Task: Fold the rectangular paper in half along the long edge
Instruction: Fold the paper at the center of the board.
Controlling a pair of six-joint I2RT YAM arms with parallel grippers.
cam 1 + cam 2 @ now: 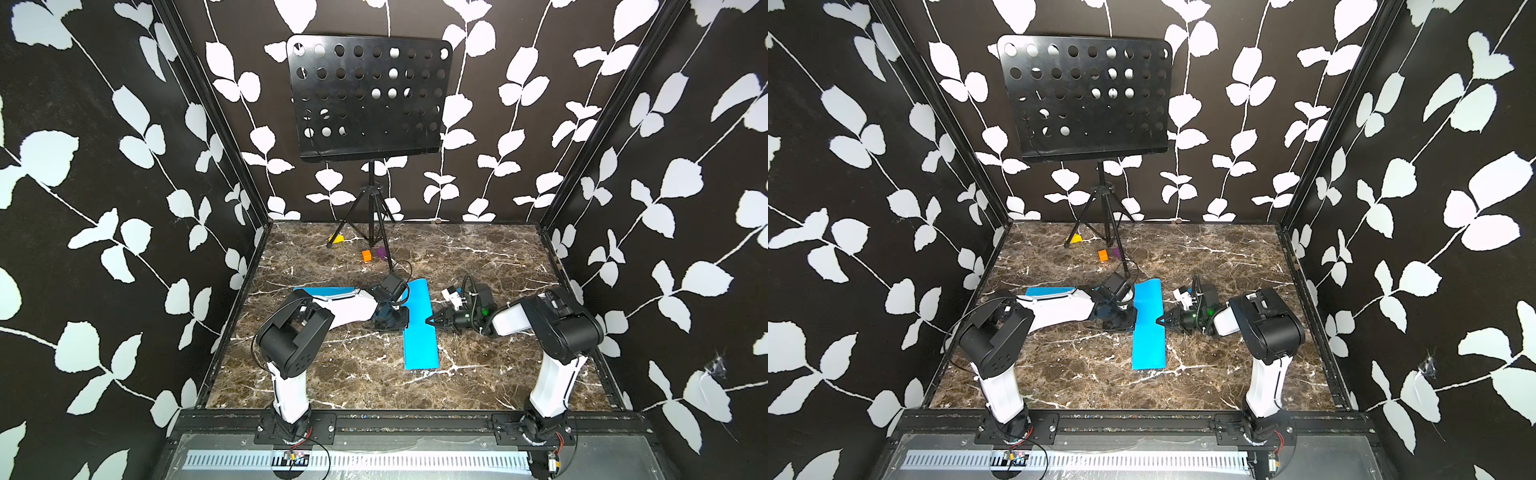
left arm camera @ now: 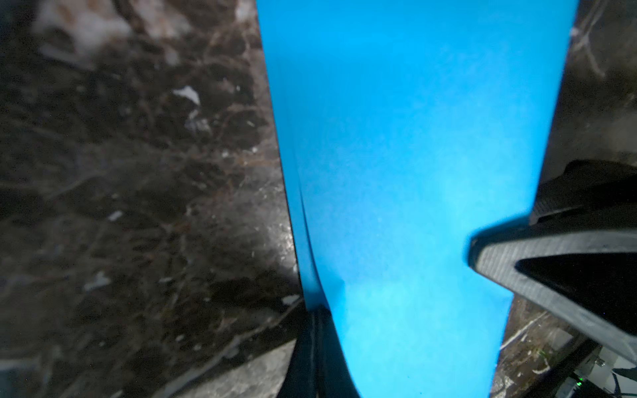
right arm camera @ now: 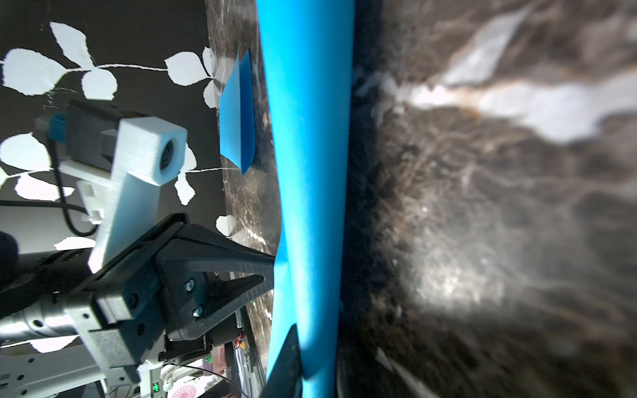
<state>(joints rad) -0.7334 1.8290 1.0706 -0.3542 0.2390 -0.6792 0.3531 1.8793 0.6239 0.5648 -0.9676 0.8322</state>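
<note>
The blue paper (image 1: 420, 343) (image 1: 1148, 347) lies as a long narrow strip on the marble table (image 1: 332, 374), running from far to near. My left gripper (image 1: 403, 319) (image 1: 1133, 318) meets its left long edge about halfway along, jaws shut on that edge. In the left wrist view the paper (image 2: 413, 172) rises out of my dark fingers (image 2: 312, 344). My right gripper (image 1: 429, 321) (image 1: 1158, 321) faces it from the opposite long edge, part open around the paper. One right finger (image 3: 287, 358) lies over the paper (image 3: 310, 172). The other is hidden behind it.
A second blue sheet (image 1: 320, 289) (image 3: 238, 113) lies at the back left, partly under my left arm. A black music stand (image 1: 368, 95) on a tripod stands at the back. Small yellow (image 1: 336, 239), orange (image 1: 366, 255) and purple (image 1: 381, 251) blocks sit by its feet.
</note>
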